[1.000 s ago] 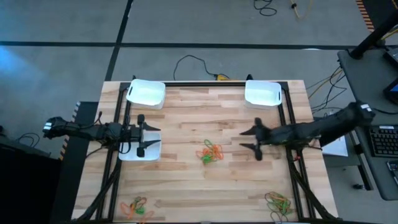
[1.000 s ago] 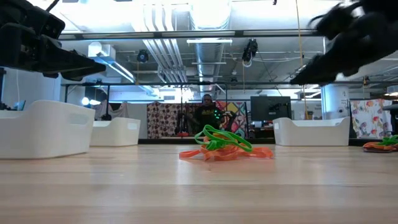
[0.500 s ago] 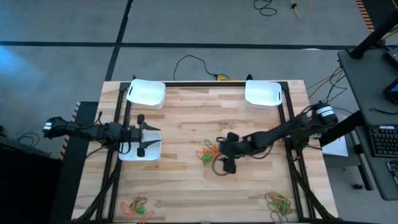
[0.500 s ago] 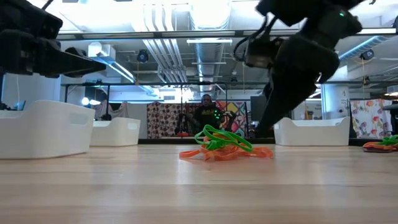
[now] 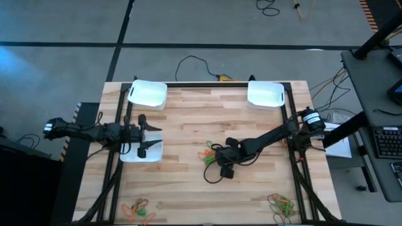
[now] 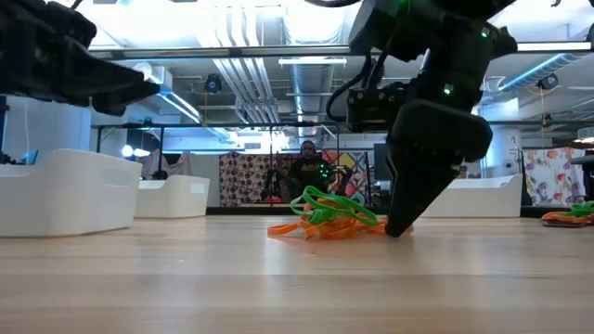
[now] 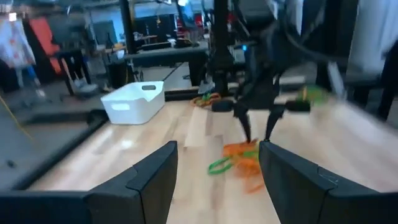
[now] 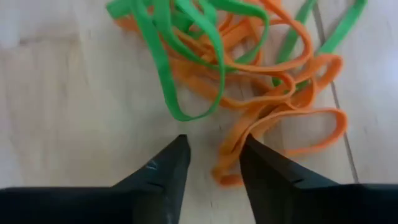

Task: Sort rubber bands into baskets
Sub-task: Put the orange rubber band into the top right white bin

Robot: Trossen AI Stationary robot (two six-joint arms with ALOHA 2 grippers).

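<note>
Presently three white baskets are counted on the wooden table (image 5: pixel 188 188): one at the far left corner (image 5: pixel 148 93), one at the far right corner (image 5: pixel 265 94), and a third on the left side (image 5: pixel 148 152), nearer than the far left basket. Rubber bands lie in four separate heaps: a central heap (image 5: pixel 211 152) of orange and green loops mid-table, a second (image 5: pixel 138 208) at the near left corner, a third (image 5: pixel 281 203) at the near right corner, and a fourth on the right side under the right arm. The number of bands per heap cannot be determined.

The right gripper (image 8: pixel 211 163) is down at the table on the right edge of the central heap. Its fingers (image 8: pixel 160 171) stand narrowly apart, an orange loop lying partly between the tips; nothing is clamped.

The left gripper (image 5: pixel 142 135) hangs over the left-side basket, well apart from the central heap, jaws parted and holding nothing.
</note>
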